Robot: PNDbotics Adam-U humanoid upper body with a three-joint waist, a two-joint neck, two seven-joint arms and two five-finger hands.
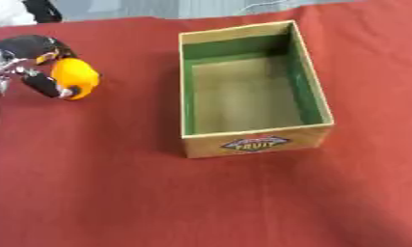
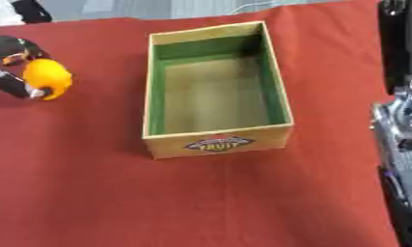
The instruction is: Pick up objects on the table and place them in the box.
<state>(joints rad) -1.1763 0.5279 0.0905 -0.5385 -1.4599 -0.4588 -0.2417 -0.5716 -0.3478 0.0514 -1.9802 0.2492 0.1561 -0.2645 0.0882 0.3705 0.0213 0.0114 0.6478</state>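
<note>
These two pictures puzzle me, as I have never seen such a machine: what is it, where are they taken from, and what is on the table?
Both pictures come from the two eyes of a camera in a humanoid robot's head, looking down at a red tablecloth. The robot has two arms ending in hands. Its left hand, at the left, has its fingers curled round an orange-yellow fruit-like object. Part of its right arm shows in the right eye view only; its hand is not visible. In the middle stands an open cardboard box with a green lining, labelled FRUIT. It looks empty.
</note>
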